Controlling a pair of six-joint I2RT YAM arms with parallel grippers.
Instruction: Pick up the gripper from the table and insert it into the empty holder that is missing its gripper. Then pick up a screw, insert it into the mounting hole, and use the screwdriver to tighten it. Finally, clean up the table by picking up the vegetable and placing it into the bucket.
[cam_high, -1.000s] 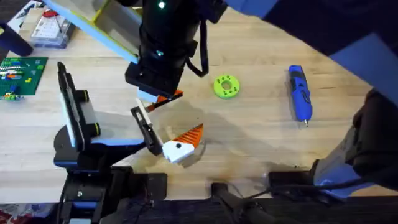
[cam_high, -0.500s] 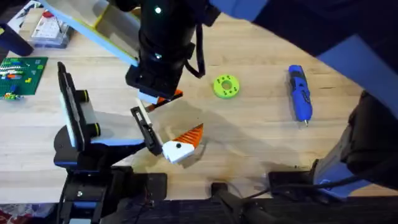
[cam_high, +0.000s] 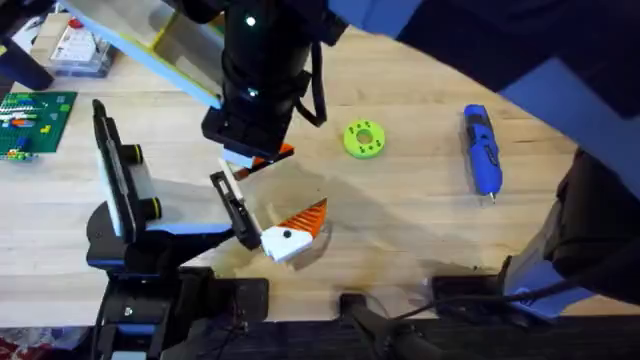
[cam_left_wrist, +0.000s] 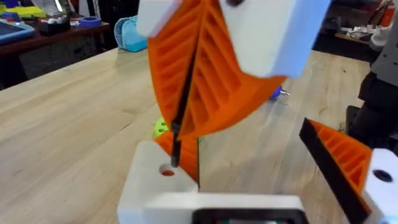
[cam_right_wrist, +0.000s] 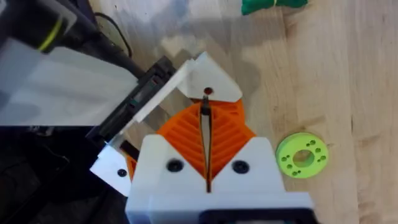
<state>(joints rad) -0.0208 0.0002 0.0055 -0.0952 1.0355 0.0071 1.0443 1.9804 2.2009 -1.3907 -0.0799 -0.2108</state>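
The holder (cam_high: 232, 208) is the black rail at the end of my left arm. On its far end sits the gripper (cam_high: 232, 168), a white block (cam_right_wrist: 208, 84) with a mounting hole (cam_left_wrist: 166, 171). My right gripper (cam_high: 255, 155) hangs over it, pads (cam_right_wrist: 224, 134) shut on a thin dark screw (cam_right_wrist: 205, 118) whose tip (cam_left_wrist: 175, 160) is right at the hole. My left gripper (cam_high: 295, 185) is open, and its other orange finger (cam_left_wrist: 345, 158) stands far along the rail. The blue screwdriver (cam_high: 482, 150) lies to the right. A green vegetable (cam_right_wrist: 273, 5) lies beyond. The bucket is at the far left.
A lime-green disc (cam_high: 364, 139) lies between the holder and the screwdriver. At the back left are a clear parts box (cam_high: 80, 45) and a green brick plate (cam_high: 35, 120). The right arm spans the upper right of the overhead view.
The right arm has edged very slightly left. The screw stays held over the hole, and the left arm has not moved.
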